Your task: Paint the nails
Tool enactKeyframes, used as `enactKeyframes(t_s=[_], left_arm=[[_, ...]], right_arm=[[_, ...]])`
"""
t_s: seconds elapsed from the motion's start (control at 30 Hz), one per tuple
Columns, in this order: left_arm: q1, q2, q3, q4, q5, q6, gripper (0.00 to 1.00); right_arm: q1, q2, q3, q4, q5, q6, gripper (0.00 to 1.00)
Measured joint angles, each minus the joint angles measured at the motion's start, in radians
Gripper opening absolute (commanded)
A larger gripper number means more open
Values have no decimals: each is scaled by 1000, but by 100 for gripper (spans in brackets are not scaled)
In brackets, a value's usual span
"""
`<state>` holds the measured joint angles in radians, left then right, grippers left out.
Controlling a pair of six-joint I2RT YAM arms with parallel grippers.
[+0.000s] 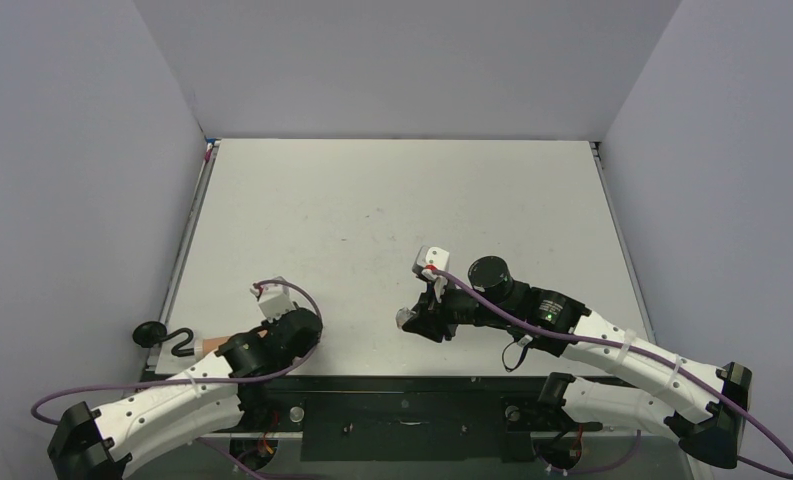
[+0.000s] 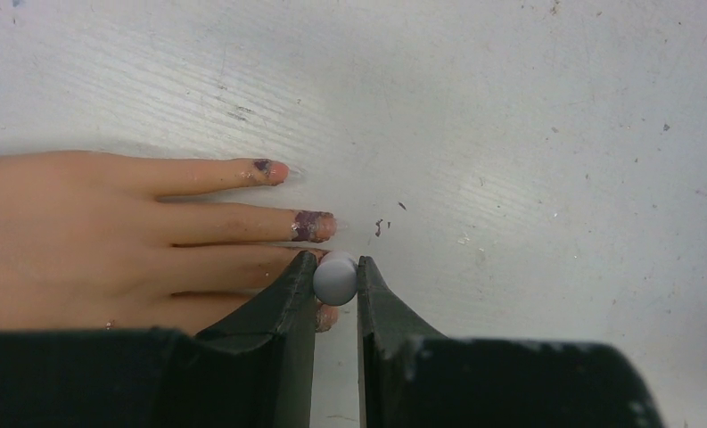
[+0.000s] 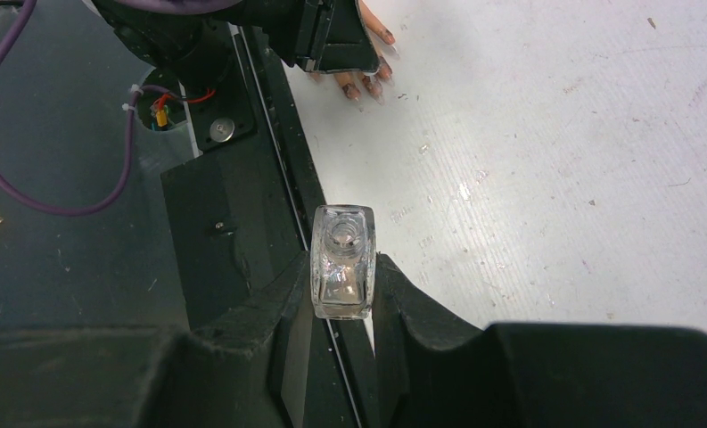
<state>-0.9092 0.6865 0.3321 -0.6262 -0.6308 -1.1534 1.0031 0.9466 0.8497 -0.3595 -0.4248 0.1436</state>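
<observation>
No writing, label, brand, number or sign could be read in any view. The clear bottle [image 3: 341,278] in the right gripper [image 3: 341,259] showed plain glass. The round white cap [image 2: 335,280] in the left gripper [image 2: 336,259] was blank, and the bench [image 1: 372,200] bore only scuffs.

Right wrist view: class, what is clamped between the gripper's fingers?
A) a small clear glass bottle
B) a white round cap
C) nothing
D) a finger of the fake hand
A: the right gripper is shut on the clear bottle, whose uncapped mouth faces the camera.
</observation>
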Motion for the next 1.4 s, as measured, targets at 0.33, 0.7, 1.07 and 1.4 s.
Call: enactKeyframes(t_s=[0.33, 0.7, 1.07, 1.4], left_arm=[[-8, -8, 0, 43, 28, 67, 0], [-12, 19, 0, 55, 37, 84, 0], [-18, 95, 0, 103, 37, 82, 0], [-19, 66, 0, 79, 31, 68, 0]], right_arm=[[0, 0, 0, 0, 0, 0, 0], [0, -6, -10, 1, 0, 1, 0], [0, -10, -16, 0, 0, 1, 0], [0, -10, -16, 0, 0, 1, 0]])
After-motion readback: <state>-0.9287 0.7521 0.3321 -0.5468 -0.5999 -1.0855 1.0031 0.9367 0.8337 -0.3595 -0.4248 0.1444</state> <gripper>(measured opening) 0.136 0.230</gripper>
